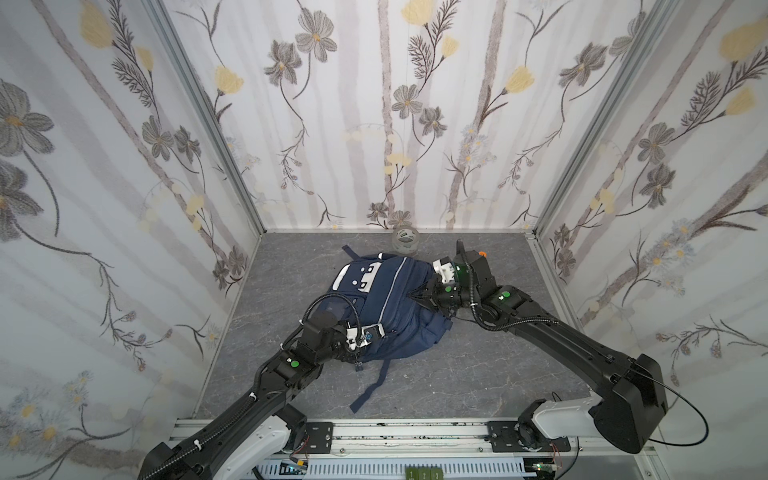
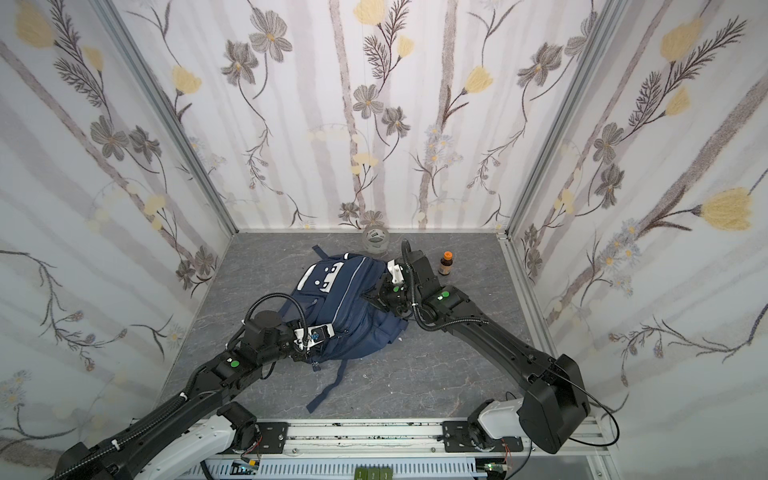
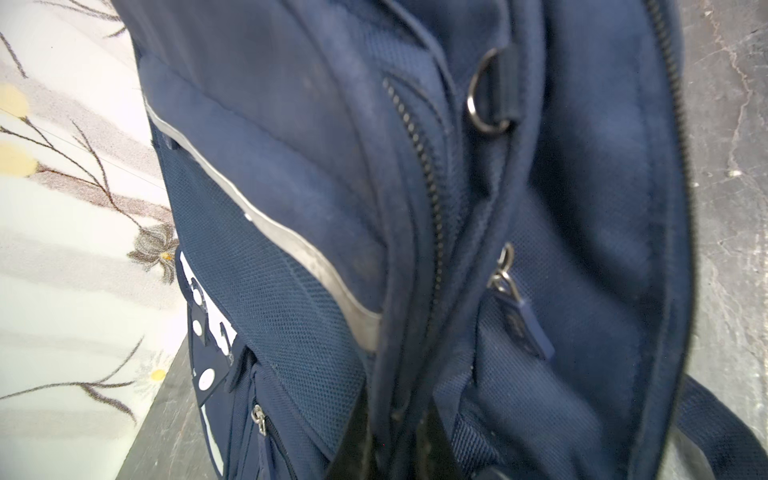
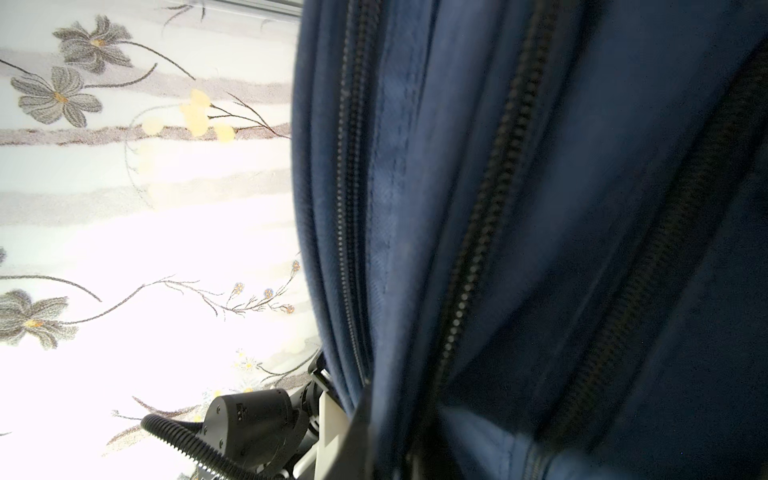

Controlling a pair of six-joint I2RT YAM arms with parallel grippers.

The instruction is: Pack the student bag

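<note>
- The left gripper (image 3: 395,446) sits at the near-left edge of the student bag (image 1: 386,307). Its dark fingers (image 3: 355,440) are pressed together on a ridge of navy fabric beside a zip.
- The bag lies flat on the middle of the table, toward the back. Its white patches face up on the left, and one strap (image 1: 370,392) trails toward the front.
- At least one zip the wrist views show looks open, but nothing can be seen inside the bag. I judge the step in hand to be opening a compartment, early in the packing.
- A zip pull (image 3: 513,286) hangs just past the pinched ridge. The next move probably calls for the left arm to hold the cloth taut while a pull is drawn along its track.
- A clear jar (image 1: 405,243) stands at the back wall, just behind the bag.
- The right gripper (image 1: 417,298) is against the bag's right flank. Its wrist view is blurred, so I cannot tell whether the jaws are apart or gripping fabric.
- A small brown bottle (image 2: 446,264) with an orange cap stands behind the right arm, outside the bag.
- The surface (image 1: 478,374) is grey and marbled. Floral-papered walls (image 1: 104,208) close in three sides, and a metal rail (image 1: 415,434) runs along the front.
</note>
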